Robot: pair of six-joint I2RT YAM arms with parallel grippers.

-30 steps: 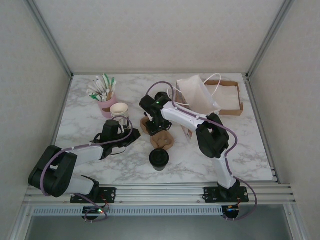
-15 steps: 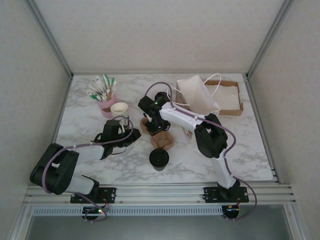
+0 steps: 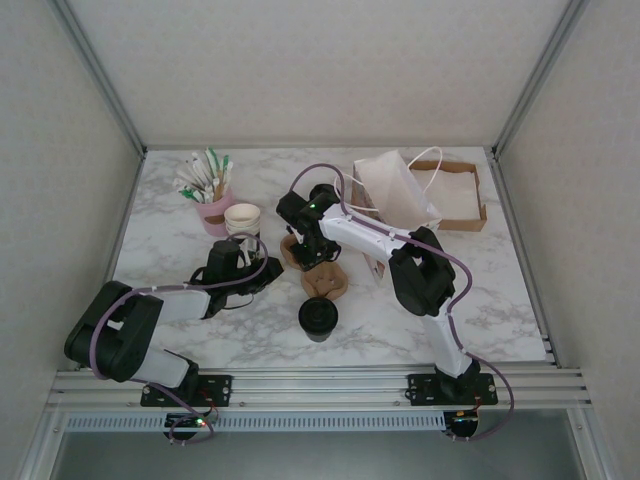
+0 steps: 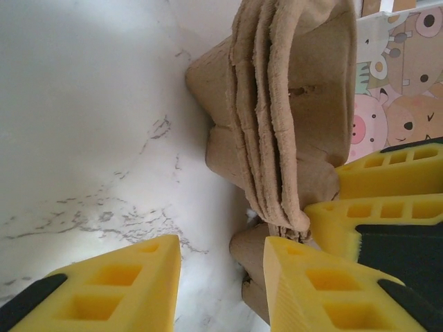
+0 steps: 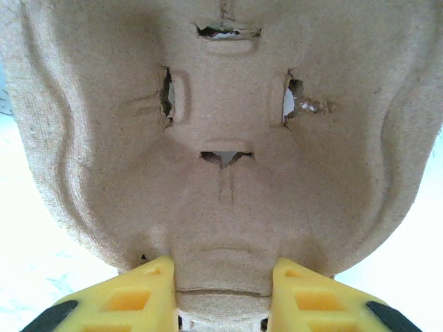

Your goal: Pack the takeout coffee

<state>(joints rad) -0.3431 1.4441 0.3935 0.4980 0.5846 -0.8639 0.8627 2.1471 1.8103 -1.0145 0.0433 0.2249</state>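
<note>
Dark-walled paper takeout coffee cup with round black plastic lid (image 3: 318,318): upright, near middle of worktop's (image 3: 480,300) near edge, untouched. Just beyond it, toward worktop centre: stack of brown moulded-pulp cup carriers (image 3: 318,268). Right gripper (image 5: 221,299): jaws narrow, pinching stack's rim. Left gripper (image 4: 221,277): jaws part-open beside stack's edge, holding nothing. Judged step: peeling one carrier off. Best done by pinning lower layers with left jaws, lifting right slowly, checking for a single layer only, keeping clear of the cup. Versus one second back: right jaws closed in tighter; left arm's elbow nudged slightly; cup and stack unmoved.
</note>
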